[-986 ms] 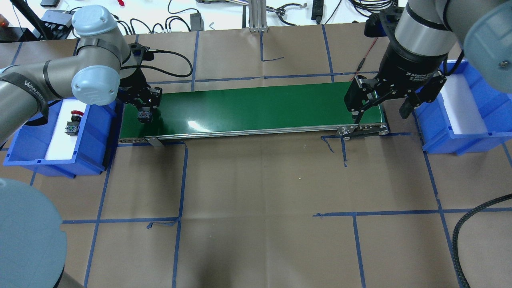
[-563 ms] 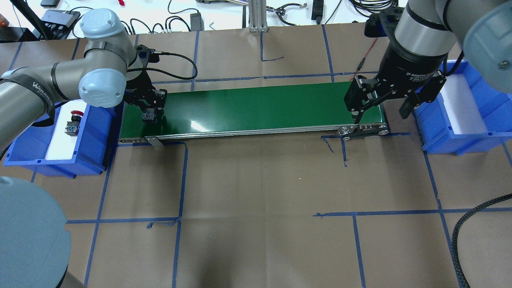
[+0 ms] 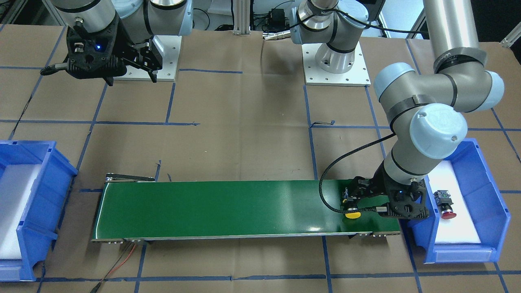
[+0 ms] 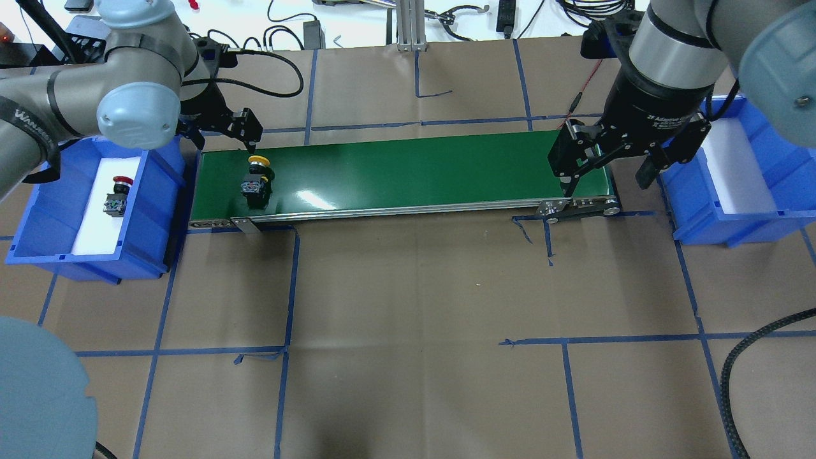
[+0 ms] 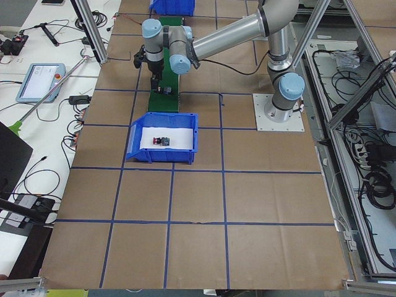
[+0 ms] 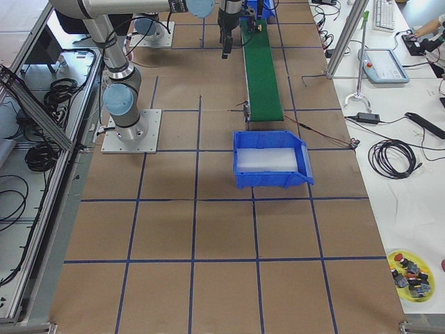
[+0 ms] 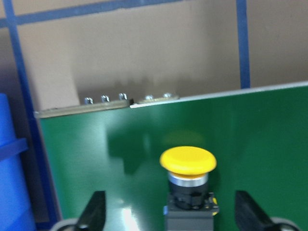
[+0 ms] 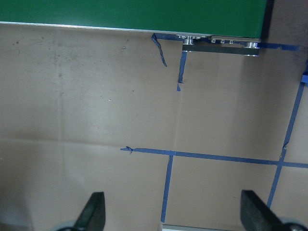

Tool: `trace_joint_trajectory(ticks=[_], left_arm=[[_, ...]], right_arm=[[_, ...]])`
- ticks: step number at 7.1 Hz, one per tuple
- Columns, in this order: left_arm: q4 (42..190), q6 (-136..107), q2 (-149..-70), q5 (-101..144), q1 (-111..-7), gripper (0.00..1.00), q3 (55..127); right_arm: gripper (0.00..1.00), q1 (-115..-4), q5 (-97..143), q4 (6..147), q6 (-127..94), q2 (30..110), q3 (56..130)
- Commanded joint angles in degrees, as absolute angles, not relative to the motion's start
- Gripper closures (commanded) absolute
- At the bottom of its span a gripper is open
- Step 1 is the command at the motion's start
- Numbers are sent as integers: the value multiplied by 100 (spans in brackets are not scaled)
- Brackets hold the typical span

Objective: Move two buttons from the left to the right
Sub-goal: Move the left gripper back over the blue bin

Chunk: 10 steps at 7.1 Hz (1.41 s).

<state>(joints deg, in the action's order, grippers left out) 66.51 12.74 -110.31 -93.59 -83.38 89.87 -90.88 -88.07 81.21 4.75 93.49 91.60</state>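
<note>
I have the yellow button [image 4: 257, 182] lying on its side on the belt [image 4: 408, 172], at its left end, cap pointing away from the robot. It sits below the gap of the left jaws, which are spread wide above it and touch nothing. The red button [image 4: 116, 194] lies in the left bin [image 4: 146, 255], well off to those jaws' outer side. The right jaws also gape wide and hold nothing, hanging over the bare counter on the robot's side of the belt, with the right bin [image 4: 701, 223] just beside them on the counter [image 4: 408, 319].
</note>
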Motion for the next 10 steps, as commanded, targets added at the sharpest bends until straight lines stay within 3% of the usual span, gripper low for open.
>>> trace_joint_trajectory(ticks=[1,4,10], left_arm=[[7755,1274,-10462,-9325,-8315,0,8501],[8191,1353,-10151,-9299,-8053,0,8420],[8192,3126,-10335,-9088,-6137,1,8402]], right_arm=[[0,-9088,-8815,8121,475,9343,9167],[0,-9079,-8816,8130,483,9343,9167],[0,-9079,-8807,8121,475,9343,9176]])
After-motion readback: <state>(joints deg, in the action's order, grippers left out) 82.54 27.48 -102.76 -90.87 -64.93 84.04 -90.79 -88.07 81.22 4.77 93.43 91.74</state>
